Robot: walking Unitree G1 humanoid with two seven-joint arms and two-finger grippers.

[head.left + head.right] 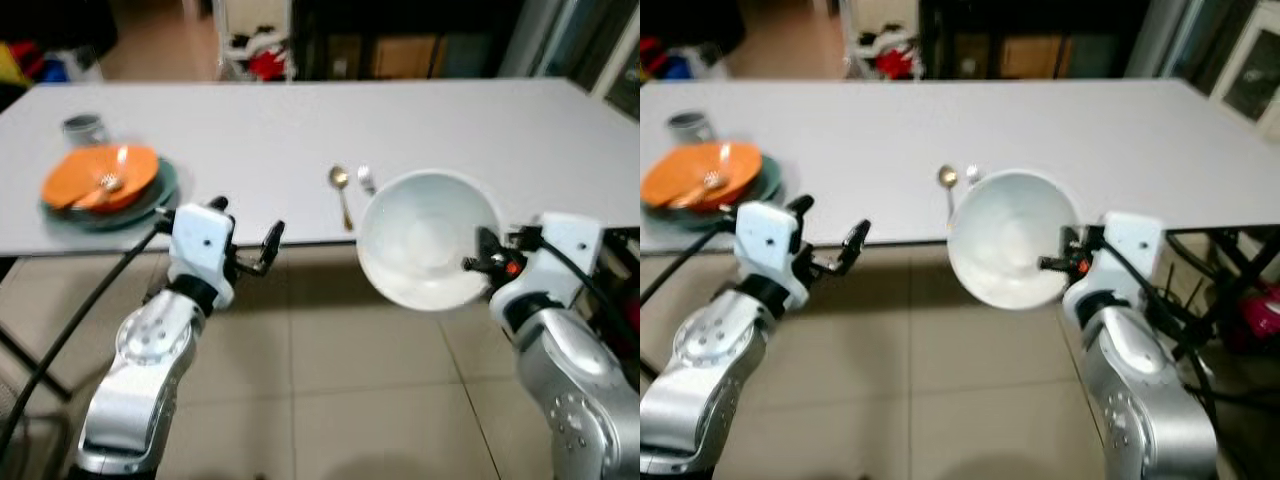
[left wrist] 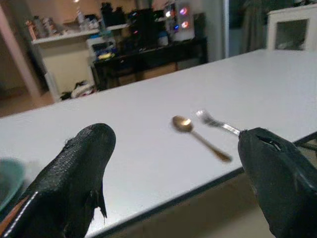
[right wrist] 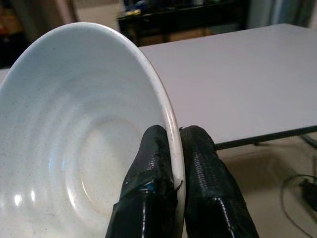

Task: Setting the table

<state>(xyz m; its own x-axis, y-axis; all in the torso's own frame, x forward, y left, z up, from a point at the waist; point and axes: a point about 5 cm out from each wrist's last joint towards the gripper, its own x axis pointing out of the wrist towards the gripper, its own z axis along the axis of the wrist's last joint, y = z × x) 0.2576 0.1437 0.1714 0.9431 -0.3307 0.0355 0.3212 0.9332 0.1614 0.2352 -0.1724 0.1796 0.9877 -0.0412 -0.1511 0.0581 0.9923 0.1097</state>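
White bowl: large, glazed, with faint concentric ridges inside. Held tilted on edge, its open side facing the robot's head, at the near edge of the table and partly over the tiled floor. Not resting on the tabletop.

Right gripper: pinched on the bowl's rim, one black finger inside the wall and one outside, seen clearly in the right wrist view. Arm raised at the robot's right, just off the table's near edge.

Left gripper: fingers spread wide, nothing between them. Hovers in front of the table's near edge, to the left of the bowl and well apart from it.

Gold spoon: lies flat on the table near its front edge, handle toward the robot, just left of the bowl.

Fork: silver, lies beside the spoon on its right; in the head views its handle passes behind the bowl.

Orange plate: on the table's left part, stacked on a teal-green plate, with cutlery lying in it; kind cannot be told through the blur.

Small grey cup: stands just behind the stacked plates.

Table: long, pale grey top. Dark furniture and clutter stand beyond its far side.
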